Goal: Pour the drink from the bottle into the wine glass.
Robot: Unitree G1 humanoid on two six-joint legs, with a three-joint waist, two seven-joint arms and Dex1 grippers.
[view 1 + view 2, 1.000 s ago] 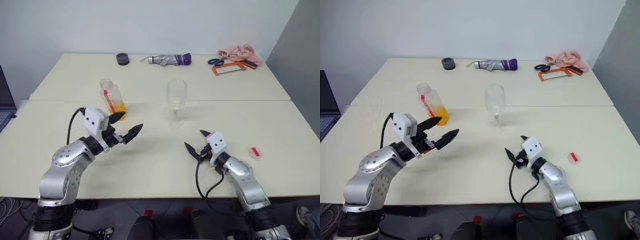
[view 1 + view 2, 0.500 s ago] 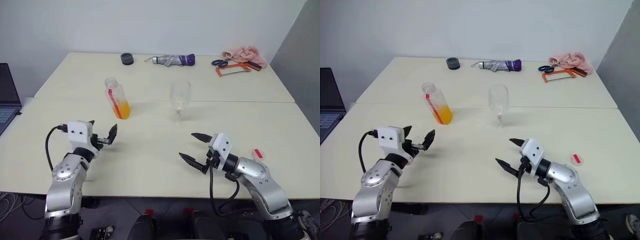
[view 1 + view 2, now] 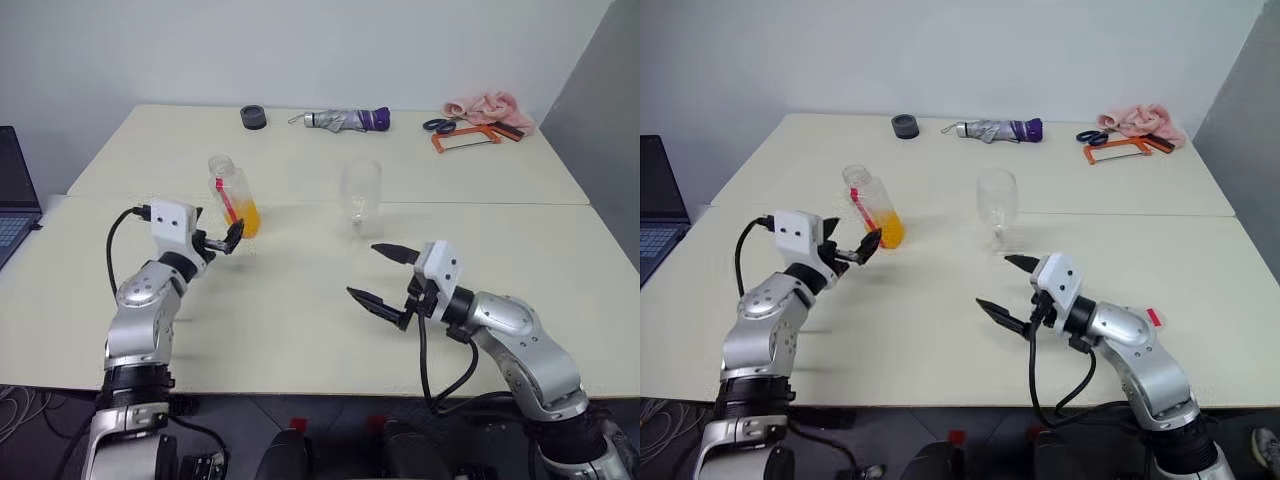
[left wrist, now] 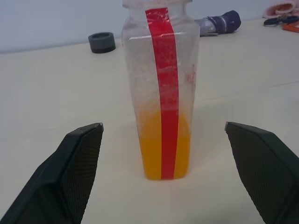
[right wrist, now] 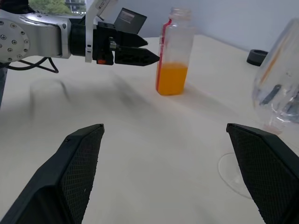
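Two cream tables (image 3: pixel 300 320) abut, carrying bottle (image 3: pixel 233 197), wine glass (image 3: pixel 359 197), folded umbrella (image 3: pixel 340 120), scissors (image 3: pixel 433 125), pink cloth (image 3: pixel 484 105), black ring (image 3: pixel 254 117).

Clear, slightly cloudy plastic on the bottle (image 4: pixel 161 88) just ahead of the left gripper (image 3: pixel 222 240), with a glossy red tape stripe down its side. Thin, shiny clear glass for the wine glass (image 3: pixel 359 190) beyond the right gripper (image 3: pixel 1005 290). Matt black, finely textured pads on the fingers (image 4: pixel 70 172); smooth, matt cream table (image 3: pixel 300 310) beneath.
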